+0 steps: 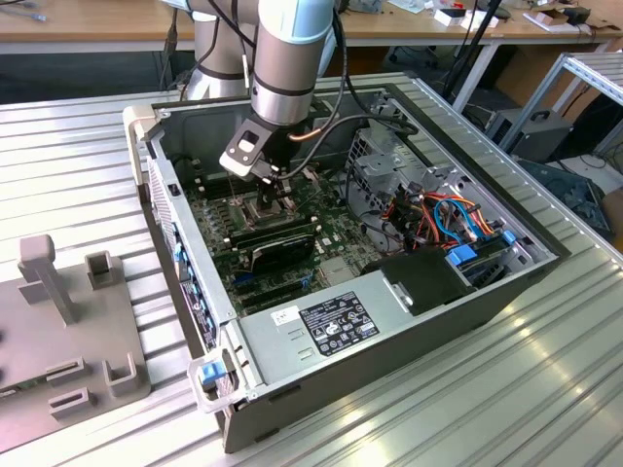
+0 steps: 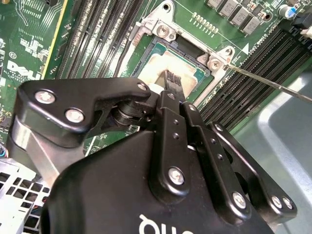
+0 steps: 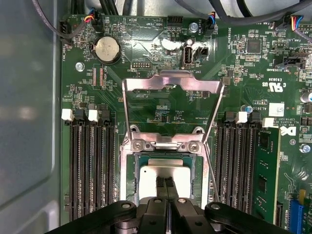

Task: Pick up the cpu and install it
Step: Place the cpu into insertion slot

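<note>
The cpu (image 3: 150,173) lay in the socket (image 3: 130,165) on the board inside the case (image 1: 389,375), below the open bracket (image 3: 173,80). The tool (image 3: 165,181) stood right above its silver top with the fingers (image 3: 160,184) drawn narrow, almost together, and gripping nothing that I could see. Whether the tips touched the chip I could not tell. I judged the step to be the seating of the chip. To do it well, the chip had to lie flat and square inside the frame, no corner riding on the edge. Any push had to be light and straight down, because the contacts under it probably bend easily. The thin lever (image 2: 273,84) beside the socket was better not touched.
</note>
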`<action>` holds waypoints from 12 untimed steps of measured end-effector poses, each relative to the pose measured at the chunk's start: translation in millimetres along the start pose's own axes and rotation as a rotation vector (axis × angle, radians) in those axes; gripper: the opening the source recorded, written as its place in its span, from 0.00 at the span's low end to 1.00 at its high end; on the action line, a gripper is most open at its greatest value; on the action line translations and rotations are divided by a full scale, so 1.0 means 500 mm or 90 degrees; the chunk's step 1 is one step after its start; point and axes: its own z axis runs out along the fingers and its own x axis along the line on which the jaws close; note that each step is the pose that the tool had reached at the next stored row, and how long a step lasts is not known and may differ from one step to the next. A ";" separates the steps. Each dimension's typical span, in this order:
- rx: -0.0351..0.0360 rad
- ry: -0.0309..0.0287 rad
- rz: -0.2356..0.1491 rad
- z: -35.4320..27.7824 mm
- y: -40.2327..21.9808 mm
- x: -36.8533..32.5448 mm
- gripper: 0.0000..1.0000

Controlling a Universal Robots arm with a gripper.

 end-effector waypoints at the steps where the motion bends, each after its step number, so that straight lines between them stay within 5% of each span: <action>1: -0.0001 0.0001 0.000 0.000 0.000 0.000 0.11; 8: -0.0009 0.0014 0.000 -0.005 0.000 0.001 0.11; 12: -0.0002 0.0002 0.000 -0.029 0.000 0.000 0.11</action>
